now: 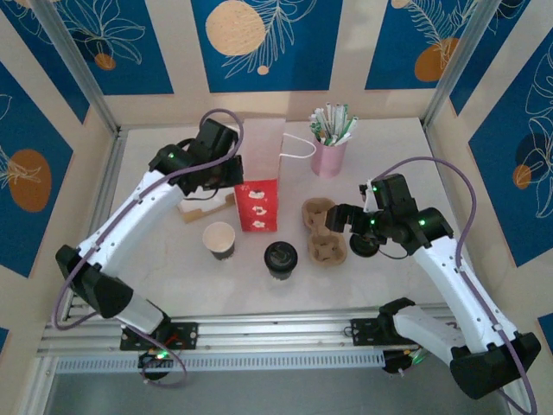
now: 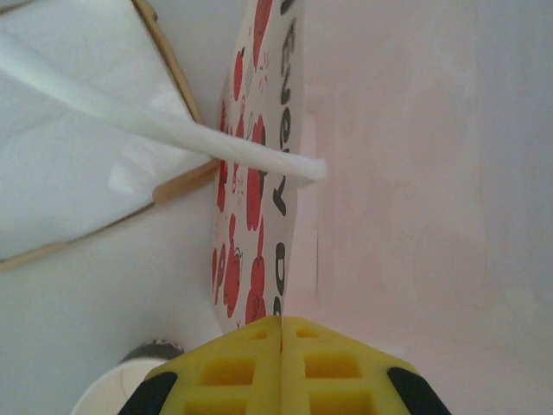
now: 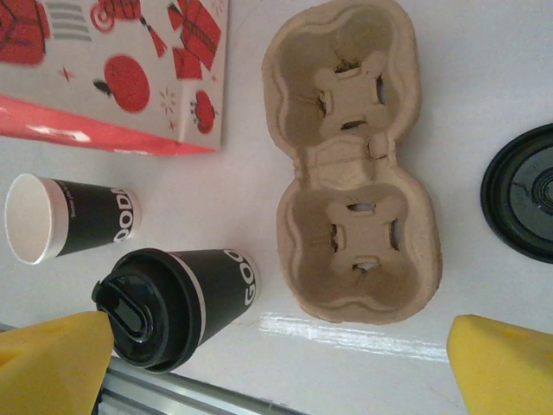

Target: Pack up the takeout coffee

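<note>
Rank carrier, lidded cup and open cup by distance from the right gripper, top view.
1. Cup carrier: just left of the right gripper.
2. Lidded cup: further left, nearer the bases.
3. Open cup: farthest left.

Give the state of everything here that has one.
lidded cup, upright, closed
open cup, upright, no lid
loose lid, lying flat
cup carrier, empty
paper bag, standing, rim pinched
left claw, shut on paper bag
right claw, open, empty
</note>
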Motion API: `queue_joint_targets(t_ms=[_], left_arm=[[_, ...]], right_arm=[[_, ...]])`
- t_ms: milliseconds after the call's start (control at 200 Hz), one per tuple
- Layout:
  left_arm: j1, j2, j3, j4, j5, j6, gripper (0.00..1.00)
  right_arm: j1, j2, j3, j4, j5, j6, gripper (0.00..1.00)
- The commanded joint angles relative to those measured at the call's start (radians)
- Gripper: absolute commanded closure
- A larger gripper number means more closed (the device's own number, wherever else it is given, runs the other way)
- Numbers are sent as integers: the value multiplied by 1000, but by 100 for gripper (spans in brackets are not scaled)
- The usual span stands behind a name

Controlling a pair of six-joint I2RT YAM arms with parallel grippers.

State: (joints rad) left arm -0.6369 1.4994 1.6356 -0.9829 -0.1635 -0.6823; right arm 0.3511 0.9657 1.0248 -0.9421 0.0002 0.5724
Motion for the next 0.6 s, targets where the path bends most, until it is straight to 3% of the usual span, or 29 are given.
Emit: queue_joint_targets(t_ms=[0, 365, 595], left_arm=[[-27, -56, -35, 25, -38, -72, 100], [-93, -142, -123, 34, -75, -168, 100], [-109, -222, -206, 83, -82, -181, 69]], right_arm=[[6, 10, 29, -9, -32, -28, 1], [69, 42, 47, -20, 5, -33, 1], [214, 134, 73, -61, 175, -52, 1]])
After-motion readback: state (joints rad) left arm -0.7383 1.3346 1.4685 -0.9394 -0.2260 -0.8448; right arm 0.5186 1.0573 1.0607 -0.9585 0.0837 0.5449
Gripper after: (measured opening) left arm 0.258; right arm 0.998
